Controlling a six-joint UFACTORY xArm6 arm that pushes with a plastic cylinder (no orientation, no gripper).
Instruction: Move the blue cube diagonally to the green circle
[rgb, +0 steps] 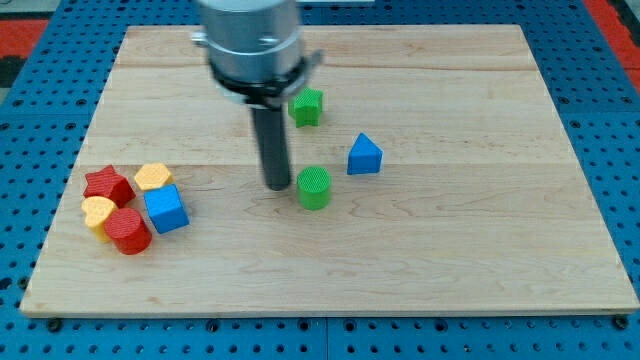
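One tip (277, 186) just left of green circle (314, 187) | blue cube (165, 209) near board (450, 260) left edge | no hand on rig

The arm comes in from the view's top, grey collar up high, dark rod hanging straight down. Its tip (277, 186) sits low near the middle of the view, rod upright, no tilt.

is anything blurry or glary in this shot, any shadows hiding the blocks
Camera view: even, soft light, no glare on the wooden board. The arm's grey housing at the view's top looks soft. My tip is blurred, but the green circle and the blue cube are sharp, with only faint shadows that hide nothing.
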